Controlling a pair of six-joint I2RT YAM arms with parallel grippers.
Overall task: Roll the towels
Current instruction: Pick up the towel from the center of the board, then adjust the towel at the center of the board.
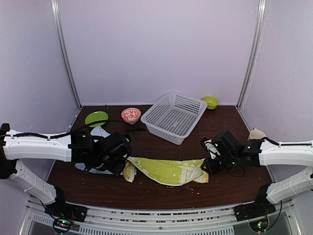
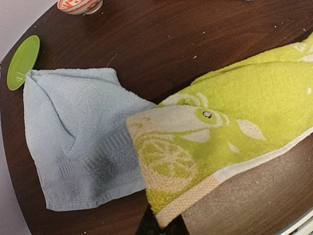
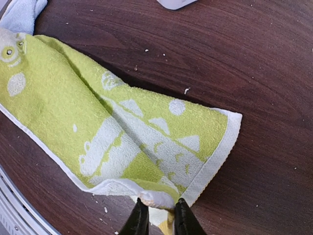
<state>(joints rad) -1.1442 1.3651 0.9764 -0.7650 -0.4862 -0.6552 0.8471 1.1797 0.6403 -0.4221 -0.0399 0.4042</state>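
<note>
Lime-green towel [image 1: 168, 170]: lies in the near middle of the surface [image 1: 220, 122], stretched out with some slack. Its long axis runs left to right.
Left end effector [image 1: 122, 163]: pressed together on the towel's left end. In the left wrist view the hemmed corner drapes over the fingers and hides most of them.
Right end effector [image 1: 208, 166]: fingers pinching a fold of hem at the towel's right near corner, seen plainly in the right wrist view.
Key relation: the towel spans the gap between the two end effectors, one at each short end. The cloth runs rightward from the left one and leftward from the right one.
Nearer arm: neither, since each holds its own end.
Pale blue towel [image 1: 100, 132]: at the left and partly under the left arm, loosely folded. The green towel's left end overlaps its right near corner.
Judgement: rolling probably has to travel along that left-right axis, with one end released first.
</note>
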